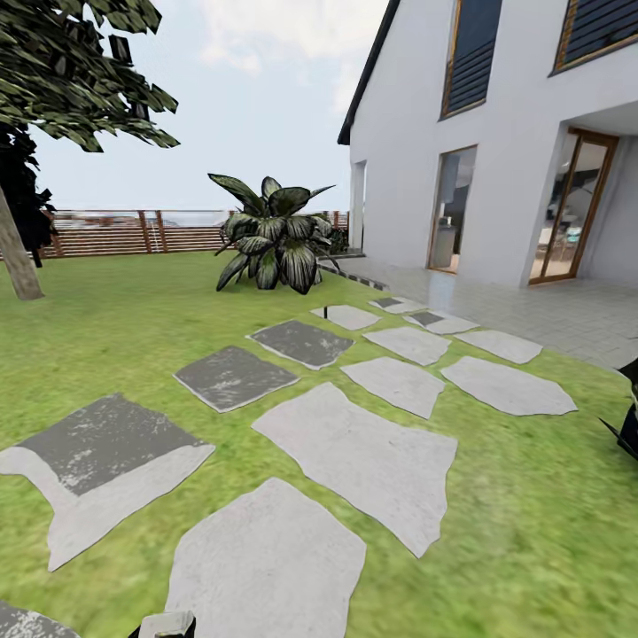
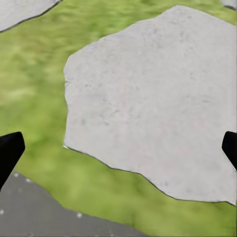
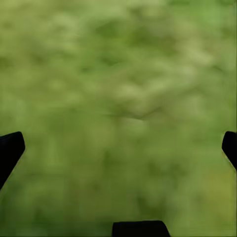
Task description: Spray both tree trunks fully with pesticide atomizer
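2 grippers hang spread wide with nothing between the fingers: the left gripper (image 2: 118,148) over a pale stepping stone (image 2: 158,98) edged by grass, the right gripper (image 3: 118,143) over blurred grass alone. In the head view, flagstones (image 1: 354,452) run across the lawn (image 1: 106,328) toward a broad-leaved plant (image 1: 275,235), which serves as the landmark here. Left of that plant and well apart from it stands 1 leaning grey-brown tree trunk (image 1: 18,257) under a dark crown; behind the plant runs a slatted wooden fence (image 1: 124,232); right of it rises a white house (image 1: 496,133) with a paved terrace. The pesticide atomizer is likely the small dark upright thing at the left end of a far pale flagstone, in front of the plant. By judgement, such a small sprayer should be light and rigid, perhaps slick plastic, and easily knocked over; the body below the head looks the safest place to grip, squarely and gently, keeping the nozzle free.
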